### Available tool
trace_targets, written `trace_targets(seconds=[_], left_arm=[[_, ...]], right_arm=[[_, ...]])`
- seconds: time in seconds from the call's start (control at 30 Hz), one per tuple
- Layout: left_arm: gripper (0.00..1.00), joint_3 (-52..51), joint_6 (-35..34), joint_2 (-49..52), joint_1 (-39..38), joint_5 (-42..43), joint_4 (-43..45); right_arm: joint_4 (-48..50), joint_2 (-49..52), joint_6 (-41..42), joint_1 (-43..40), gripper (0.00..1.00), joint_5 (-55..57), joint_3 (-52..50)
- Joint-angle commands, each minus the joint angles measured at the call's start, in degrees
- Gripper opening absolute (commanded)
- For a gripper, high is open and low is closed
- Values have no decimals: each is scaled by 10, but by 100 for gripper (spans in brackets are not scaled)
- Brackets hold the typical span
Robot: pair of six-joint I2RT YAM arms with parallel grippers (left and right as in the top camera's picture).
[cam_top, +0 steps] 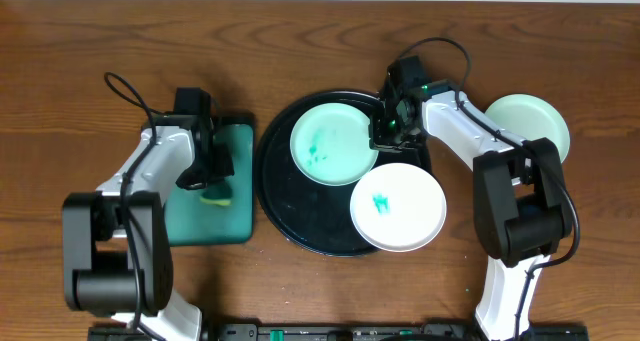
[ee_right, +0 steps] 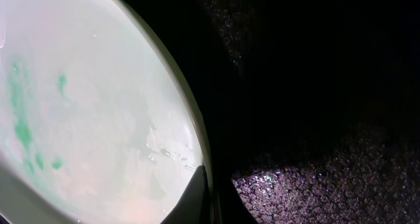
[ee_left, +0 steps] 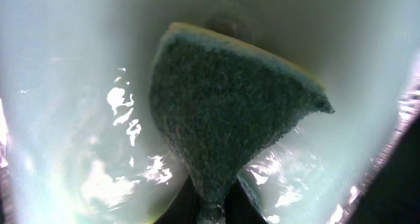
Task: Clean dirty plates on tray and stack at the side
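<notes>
A pale mint plate (cam_top: pixel 333 141) with teal smears lies on the black round tray (cam_top: pixel 300 216). A white plate (cam_top: pixel 397 206) with a teal smear lies at the tray's front right, over its rim. A second mint plate (cam_top: pixel 527 126) sits on the table at the right. My right gripper (cam_top: pixel 385 131) is shut on the right rim of the smeared mint plate (ee_right: pixel 85 106), its fingers (ee_right: pixel 210 198) pinching the edge above the tray floor (ee_right: pixel 315 184). My left gripper (cam_top: pixel 208 176) is shut on a green and yellow sponge (ee_left: pixel 223 106), its fingers (ee_left: pixel 213 204) squeezing the sponge's narrow end.
A teal rectangular tray (cam_top: pixel 235 221) lies left of the black tray, under my left gripper and the sponge (cam_top: pixel 215 196). Both arm bases stand at the table's front edge. Cables run along each arm.
</notes>
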Motion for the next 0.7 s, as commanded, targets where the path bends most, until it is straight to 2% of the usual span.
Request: trace_targets(seconds=[0.0, 0.17, 0.23, 0.43, 0.67], left_arm=[[7, -4, 0, -83, 0, -15, -7], [7, -4, 14, -209, -12, -20, -5], [7, -4, 39, -260, -21, -24, 3], [7, -4, 82, -387, -54, -97, 29], [7, -4, 97, -430, -59, -111, 32]], right_arm=[[-7, 6, -11, 4, 1, -1, 0], [-6, 6, -11, 3, 1, -1, 0], [-5, 6, -11, 3, 1, -1, 0], [3, 6, -13, 3, 1, -1, 0], [7, 6, -13, 3, 1, -1, 0]])
